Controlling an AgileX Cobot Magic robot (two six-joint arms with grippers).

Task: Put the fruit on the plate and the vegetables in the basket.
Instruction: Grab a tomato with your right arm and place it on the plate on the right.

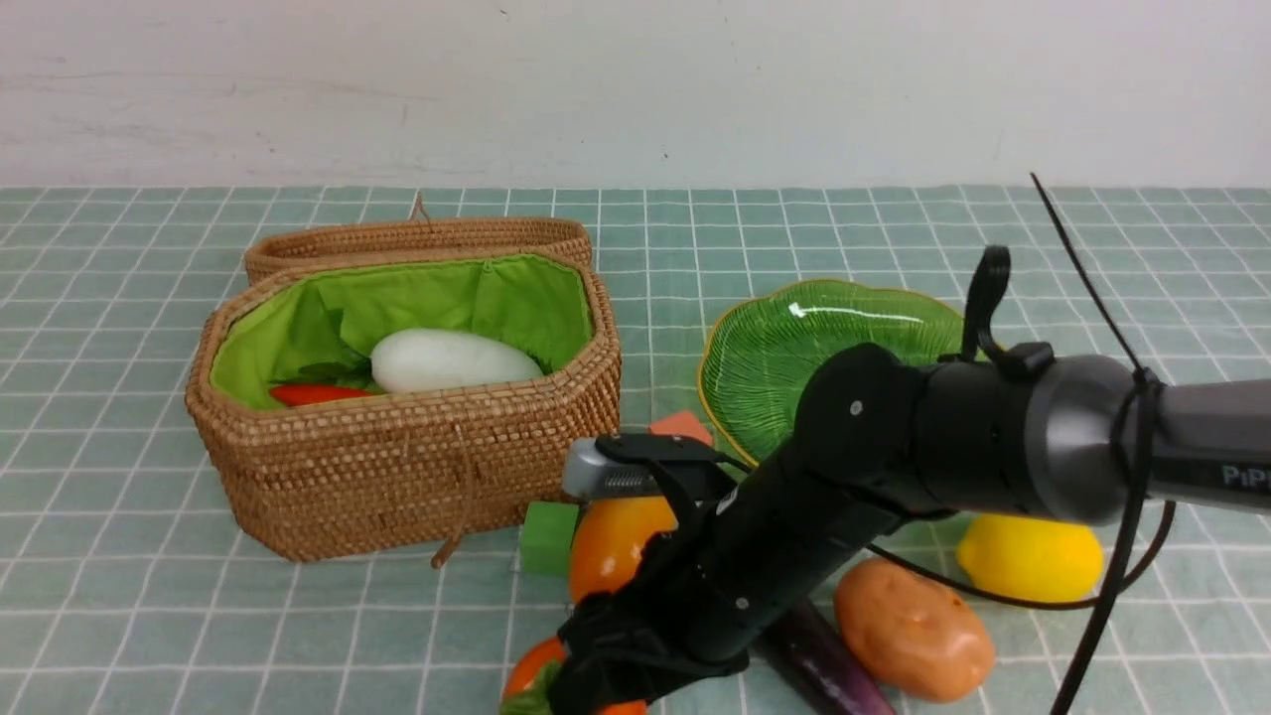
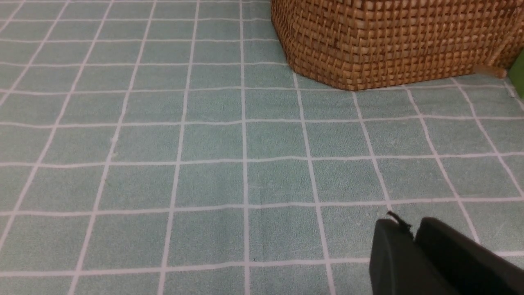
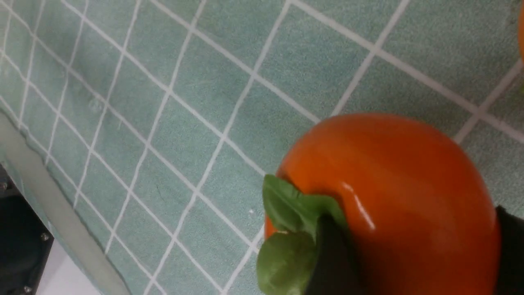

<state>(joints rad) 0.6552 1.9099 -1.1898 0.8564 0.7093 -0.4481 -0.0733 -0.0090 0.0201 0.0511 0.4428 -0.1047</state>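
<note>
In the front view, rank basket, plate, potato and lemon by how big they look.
1. basket
2. plate, partly behind the right arm
3. potato
4. lemon, partly hidden

I'm seeing only part of the mango [image 1: 611, 541], because the right arm [image 1: 794, 516] is lying across it. The arm is also covering the near rim of the plate [image 1: 794, 338], the top of the lemon [image 1: 1028, 561], one end of the eggplant [image 1: 824, 665] and all but a corner of a salmon cube [image 1: 681, 427]. The persimmon [image 3: 393, 196] is being cut by the bottom edge, so I'm not making out whether the right jaws flanking it are pressing. The pepper [image 1: 316, 394] is showing only as a red strip above the basket [image 1: 397, 477] wall. The left jaws are showing only their tips, drawn nearly together, at a corner of the left wrist view.
</note>
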